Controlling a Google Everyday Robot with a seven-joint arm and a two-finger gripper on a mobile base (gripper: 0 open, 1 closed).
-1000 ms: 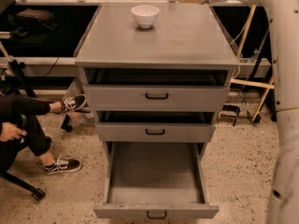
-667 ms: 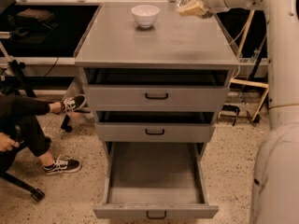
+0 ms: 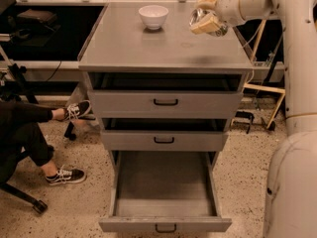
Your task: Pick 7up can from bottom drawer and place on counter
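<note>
My gripper (image 3: 207, 20) is above the right rear part of the counter (image 3: 163, 43), shut on the 7up can (image 3: 200, 16), a silvery can held between the cream fingers (image 3: 205, 26). The can hangs a little above the grey top. The bottom drawer (image 3: 164, 192) stands pulled wide open below, with nothing showing inside it; its black handle (image 3: 165, 228) is at the front edge.
A white bowl (image 3: 153, 16) sits at the back middle of the counter. The two upper drawers (image 3: 166, 103) are slightly open. A seated person's legs and shoes (image 3: 64, 175) are at the left. My arm and base (image 3: 292, 133) fill the right side.
The gripper with the can has moved down and toward the front over the right side of the counter.
</note>
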